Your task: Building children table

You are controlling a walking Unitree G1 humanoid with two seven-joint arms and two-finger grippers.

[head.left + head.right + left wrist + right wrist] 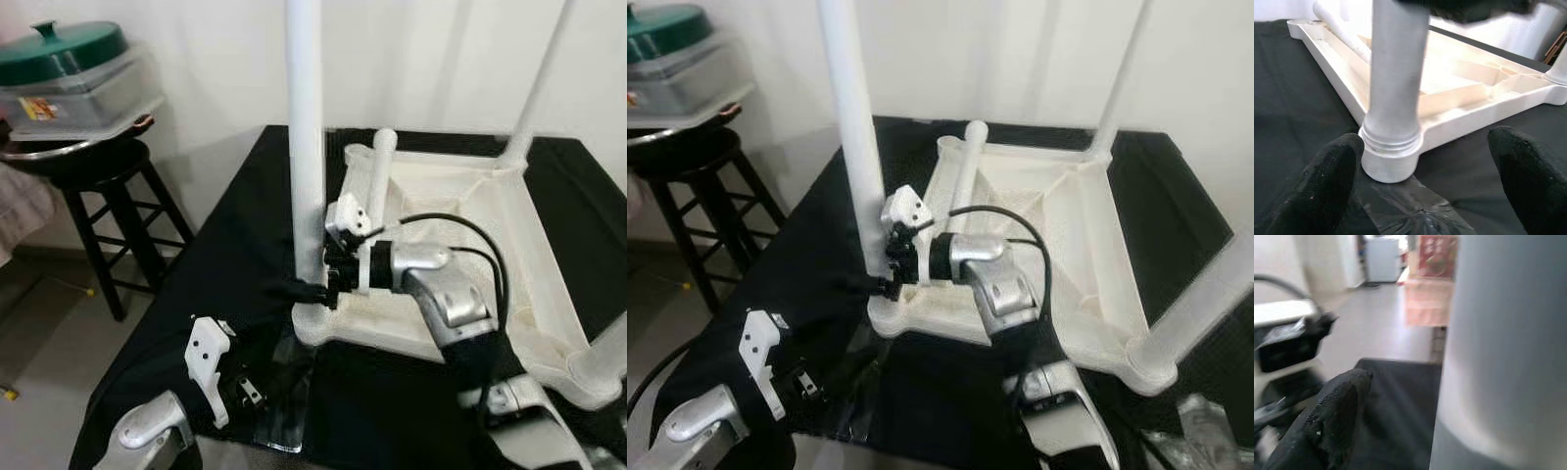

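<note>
White plastic children's table (460, 196) — upside down, legs (305, 147) upright — on black cloth.

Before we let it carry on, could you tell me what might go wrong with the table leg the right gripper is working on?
The right gripper is open at the upright leg, well above its socket; the tall leg could tilt if it isn't fully seated. The upturned tabletop lies on black cloth and might slide. The loose leg lying inside could roll.

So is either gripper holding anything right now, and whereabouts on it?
The right gripper holds nothing; it is open at the upright white table leg, well above its corner socket. The left gripper is open, holding nothing.
</note>
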